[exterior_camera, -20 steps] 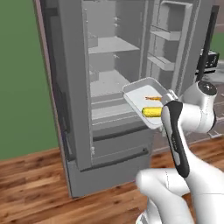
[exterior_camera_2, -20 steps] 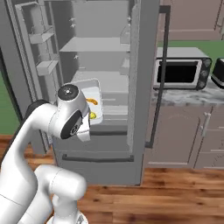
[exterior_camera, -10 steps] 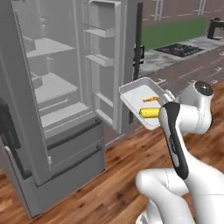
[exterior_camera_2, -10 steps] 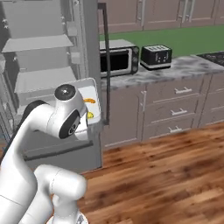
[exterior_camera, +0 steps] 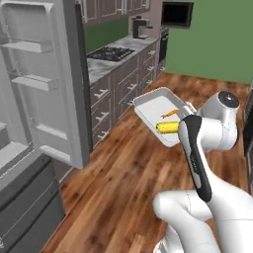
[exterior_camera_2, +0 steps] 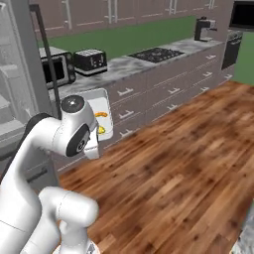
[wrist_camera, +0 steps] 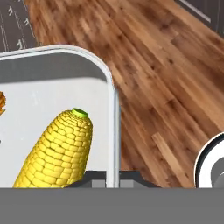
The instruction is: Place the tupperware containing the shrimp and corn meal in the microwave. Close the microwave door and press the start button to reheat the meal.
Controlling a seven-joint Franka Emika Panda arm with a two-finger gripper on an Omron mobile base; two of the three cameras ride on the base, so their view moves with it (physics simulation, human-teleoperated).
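Tupperware (exterior_camera: 153,106) hangs in the air above the wood floor (exterior_camera: 113,183), and the hand (wrist_camera: 112,177) pinches its rim from both sides. Corn (exterior_camera: 168,128) lies inside the tray right by the hand, and the shrimp (exterior_camera: 169,113) lies a little farther from it. The microwave (exterior_camera_2: 58,68) is built in well beyond the hand, above the oven.
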